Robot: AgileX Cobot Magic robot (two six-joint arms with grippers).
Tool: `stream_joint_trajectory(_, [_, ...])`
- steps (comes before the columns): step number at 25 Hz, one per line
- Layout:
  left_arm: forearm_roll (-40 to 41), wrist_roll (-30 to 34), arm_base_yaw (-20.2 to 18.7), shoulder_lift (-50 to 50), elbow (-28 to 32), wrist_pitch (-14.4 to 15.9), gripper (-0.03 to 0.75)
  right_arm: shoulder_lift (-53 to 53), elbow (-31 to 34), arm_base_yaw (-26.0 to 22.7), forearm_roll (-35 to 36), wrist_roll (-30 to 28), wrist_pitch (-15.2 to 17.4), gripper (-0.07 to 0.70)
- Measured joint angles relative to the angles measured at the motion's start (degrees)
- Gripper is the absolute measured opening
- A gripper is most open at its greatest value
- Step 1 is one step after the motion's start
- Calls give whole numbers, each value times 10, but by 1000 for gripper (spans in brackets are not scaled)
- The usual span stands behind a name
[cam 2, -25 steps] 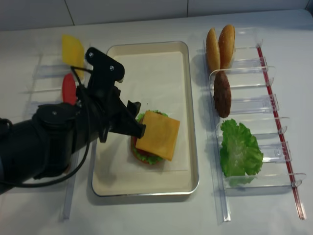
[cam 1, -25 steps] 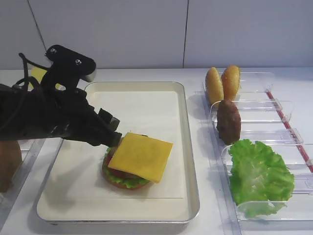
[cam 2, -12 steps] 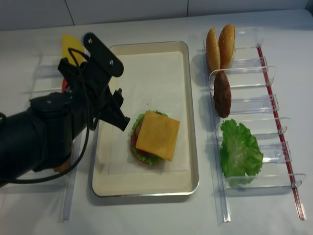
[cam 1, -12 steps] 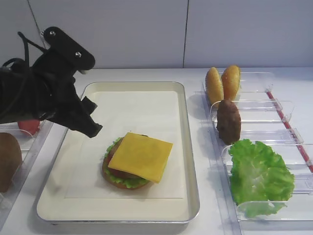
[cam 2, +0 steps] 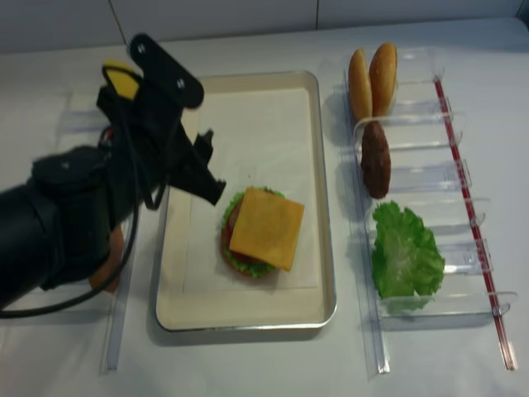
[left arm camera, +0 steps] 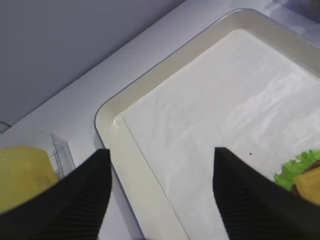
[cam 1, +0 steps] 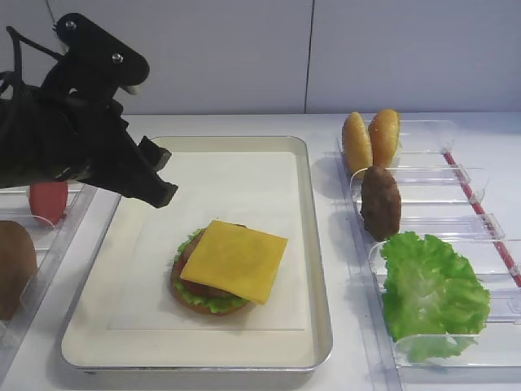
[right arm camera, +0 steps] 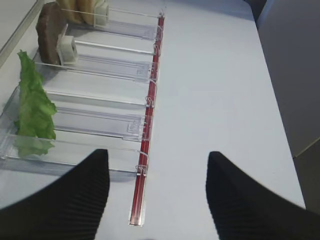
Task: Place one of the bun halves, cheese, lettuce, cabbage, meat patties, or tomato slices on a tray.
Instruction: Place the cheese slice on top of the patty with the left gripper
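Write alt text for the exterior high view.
A cheese slice tops a stacked burger on the tray. The open left gripper hovers empty up-left of it; bun halves, a patty and lettuce sit in bins at right.

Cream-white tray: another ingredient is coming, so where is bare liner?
On the cream-white rectangular tray, the far half of the paper, beyond the yellow cheese slice, is bare, and a strip along the near rim. The left edge is crowded by the left gripper.

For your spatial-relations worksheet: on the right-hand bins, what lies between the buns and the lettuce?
One dark meat patty stands on edge in its bin between the buns and the lettuce, clearest in the overhead realsense view.
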Motion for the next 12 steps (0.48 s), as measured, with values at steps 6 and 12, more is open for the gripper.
stream_joint_trajectory(6, [31, -70, 0, -22, 3, 17, 425, 0, 0, 0, 0, 0, 0, 447])
stream_joint_trajectory(12, [255, -369, 8, -39, 26, 161, 425, 0, 0, 0, 0, 0, 0, 447])
